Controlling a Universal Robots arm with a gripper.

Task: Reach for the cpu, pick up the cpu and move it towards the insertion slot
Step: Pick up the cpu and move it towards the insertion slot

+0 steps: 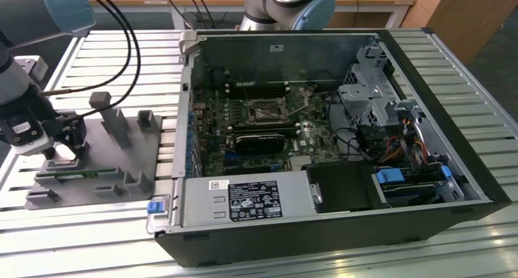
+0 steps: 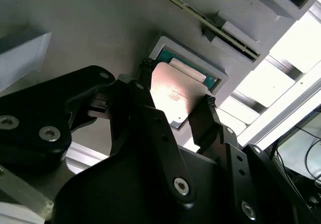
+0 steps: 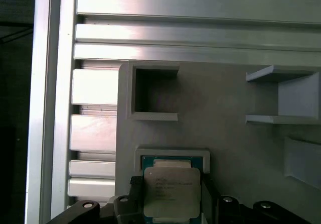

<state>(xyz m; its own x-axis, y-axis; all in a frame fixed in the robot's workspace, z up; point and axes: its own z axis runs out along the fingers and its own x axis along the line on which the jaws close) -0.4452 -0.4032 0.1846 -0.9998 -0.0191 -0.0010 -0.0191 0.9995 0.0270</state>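
End effector pinching cpu by opposite edges, at recessed pocket of grey holder

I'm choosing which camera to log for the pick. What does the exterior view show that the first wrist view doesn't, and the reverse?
The exterior view adds the open computer case, with the insertion slot on its board, off to the exterior view's right of the gripper. The first wrist view adds the cpu close up, with its silvery lid facing the camera over a grey-rimmed pocket and fingers against its two opposite sides. Both show the grey fixture on the slatted table.
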